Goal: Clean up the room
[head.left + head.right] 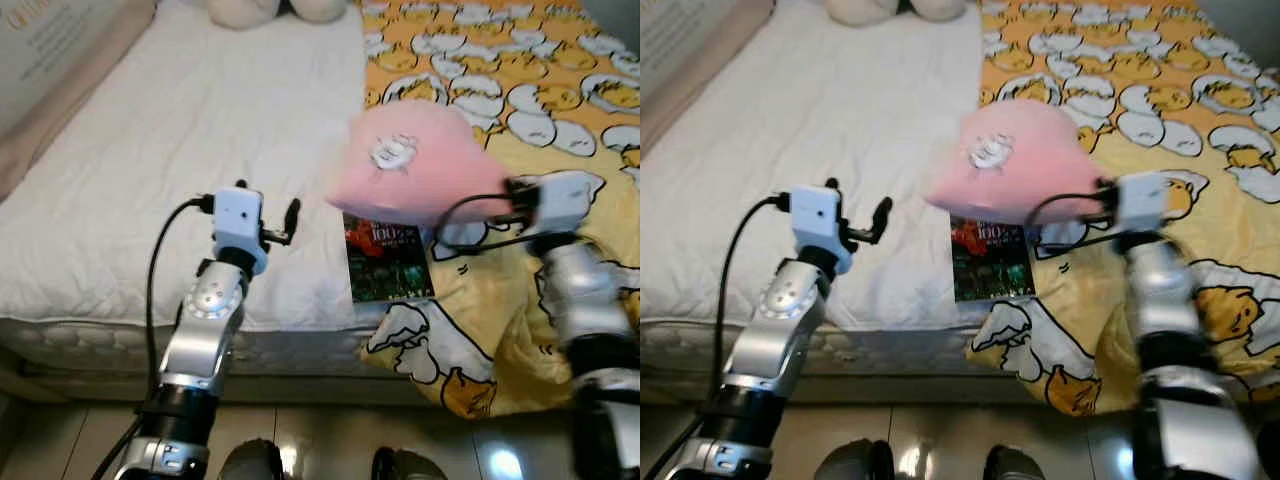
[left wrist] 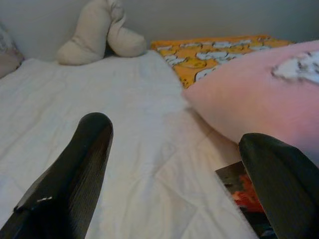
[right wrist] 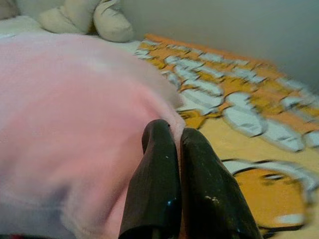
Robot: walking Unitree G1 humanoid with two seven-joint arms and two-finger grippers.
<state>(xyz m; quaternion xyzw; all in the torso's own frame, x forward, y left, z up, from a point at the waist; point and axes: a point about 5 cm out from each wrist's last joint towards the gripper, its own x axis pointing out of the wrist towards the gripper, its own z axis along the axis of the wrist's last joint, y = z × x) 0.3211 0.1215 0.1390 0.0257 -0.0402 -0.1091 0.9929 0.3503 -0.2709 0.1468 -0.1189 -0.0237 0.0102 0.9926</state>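
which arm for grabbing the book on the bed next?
Left, probably. The left gripper is open, holds nothing, and hangs over the white sheet just beside the book. The right gripper is shut on the pink pillow, lifted above the book.

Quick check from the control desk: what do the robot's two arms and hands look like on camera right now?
Both arms are silver metal with black joint bands and rounded grey elbow housings. Each wrist carries a white boxy camera module, fed by a looping black cable. The left hand has two long, glossy black fingers with rounded tips; the right hand has the same black fingers. No markings are legible.
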